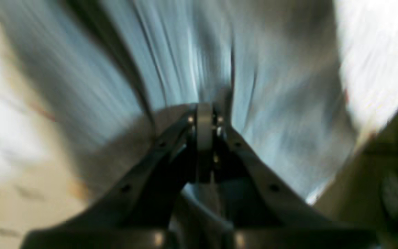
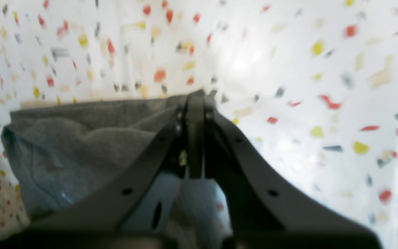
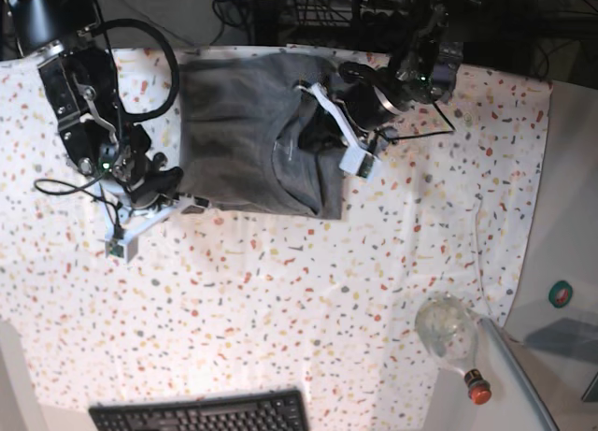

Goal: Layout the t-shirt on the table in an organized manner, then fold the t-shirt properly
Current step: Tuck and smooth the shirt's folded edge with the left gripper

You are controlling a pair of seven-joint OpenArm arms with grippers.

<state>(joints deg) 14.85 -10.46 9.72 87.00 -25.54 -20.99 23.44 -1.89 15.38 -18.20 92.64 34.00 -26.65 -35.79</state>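
The right gripper [image 2: 196,98], at centre frame in its wrist view, has its jaws pressed together on an edge of the shirt [image 2: 78,145]; grey cloth spreads to the lower left of the tips and speckled table [image 2: 323,69] fills the rest. In the base view this gripper [image 3: 193,205] sits left of centre, at the shirt's lower left corner.

The left gripper [image 1: 205,114] also looks closed, with streaked, blurred grey fabric fanning upward from its tips; the blur keeps me from being sure what part it pinches. In the base view it [image 3: 322,136] sits in the upper middle, over the shirt's right portion near the neckline.

The shirt [image 3: 248,122] lies in the upper middle of the table [image 3: 280,300], bunched on its right side, stretching between the two grippers. Each arm is nearest its own side, so spreading likely means pulling apart along that line.
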